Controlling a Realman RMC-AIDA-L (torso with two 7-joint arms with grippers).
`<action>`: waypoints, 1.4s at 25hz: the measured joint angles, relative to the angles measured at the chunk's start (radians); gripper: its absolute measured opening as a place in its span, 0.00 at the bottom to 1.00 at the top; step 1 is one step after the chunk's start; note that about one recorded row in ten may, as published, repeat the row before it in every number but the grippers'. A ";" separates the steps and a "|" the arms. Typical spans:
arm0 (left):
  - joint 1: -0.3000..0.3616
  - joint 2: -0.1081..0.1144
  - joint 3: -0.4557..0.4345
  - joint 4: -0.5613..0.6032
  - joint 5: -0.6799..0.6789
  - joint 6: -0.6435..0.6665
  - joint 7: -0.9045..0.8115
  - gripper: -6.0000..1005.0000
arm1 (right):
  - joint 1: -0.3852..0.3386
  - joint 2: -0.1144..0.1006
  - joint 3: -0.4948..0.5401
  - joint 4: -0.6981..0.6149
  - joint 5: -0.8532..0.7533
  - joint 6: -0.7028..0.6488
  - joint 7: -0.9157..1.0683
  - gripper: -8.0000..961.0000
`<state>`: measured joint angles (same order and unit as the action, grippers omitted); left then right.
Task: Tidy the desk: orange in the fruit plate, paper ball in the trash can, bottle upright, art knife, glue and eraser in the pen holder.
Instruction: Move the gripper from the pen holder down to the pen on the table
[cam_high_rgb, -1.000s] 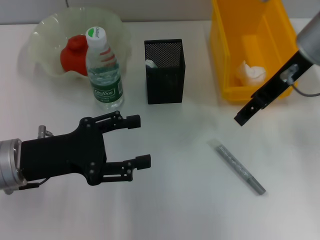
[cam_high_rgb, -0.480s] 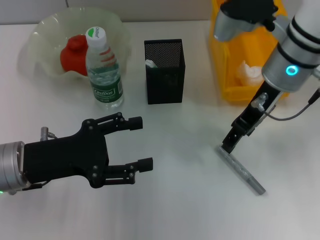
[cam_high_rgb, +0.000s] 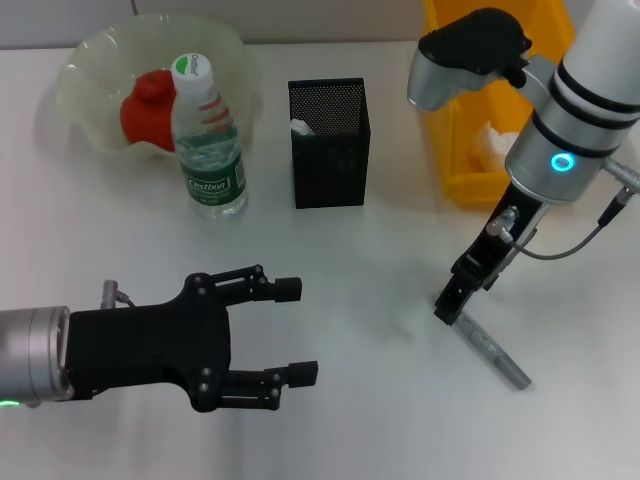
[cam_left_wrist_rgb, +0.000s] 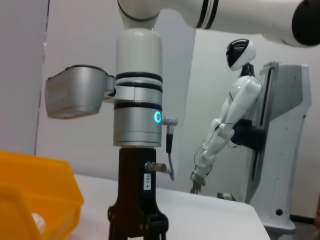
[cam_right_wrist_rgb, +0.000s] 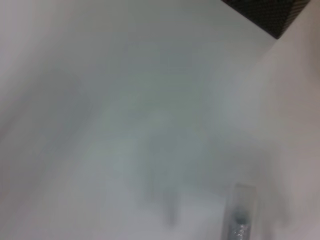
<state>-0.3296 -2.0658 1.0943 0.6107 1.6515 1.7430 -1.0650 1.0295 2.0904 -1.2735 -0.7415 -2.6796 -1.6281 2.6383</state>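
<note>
Right hand (cam_high_rgb: 449, 307) sat at the 10 o'clock end of the art knife (cam_high_rgb: 484, 346), which lay flat on the table (cam_high_rgb: 360, 420), axis 10-to-4 o'clock, grip open; left hand (cam_high_rgb: 290, 332), wide open and empty, was well apart at 9 o'clock.

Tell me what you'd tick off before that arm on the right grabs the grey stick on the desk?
1. Right pincer over the stick's near end: ok, it sits at the end of the grey stick.
2. Right pincer open wide enough: ok.
3. Stick lying free on the table, nothing touching it: ok.
4. Pen holder upright with room inside: ok, only a white tip shows in it.
5. Left pincer out of the way: ok, open and hovering well to the left of the stick.
6. Bottle upright and off the path to the holder: ok.
</note>
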 joint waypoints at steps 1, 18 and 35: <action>0.000 -0.001 0.000 -0.001 0.001 -0.003 0.001 0.83 | 0.002 0.000 0.000 0.006 0.002 0.001 0.000 0.78; 0.000 -0.004 0.001 -0.003 0.002 -0.018 0.003 0.83 | -0.002 0.002 -0.037 0.067 0.030 0.037 0.001 0.79; 0.006 -0.005 0.002 -0.003 -0.009 -0.017 0.004 0.83 | 0.012 0.002 -0.073 0.107 0.048 0.069 0.004 0.53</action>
<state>-0.3238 -2.0709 1.0964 0.6074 1.6428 1.7257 -1.0611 1.0411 2.0923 -1.3467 -0.6348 -2.6317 -1.5592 2.6427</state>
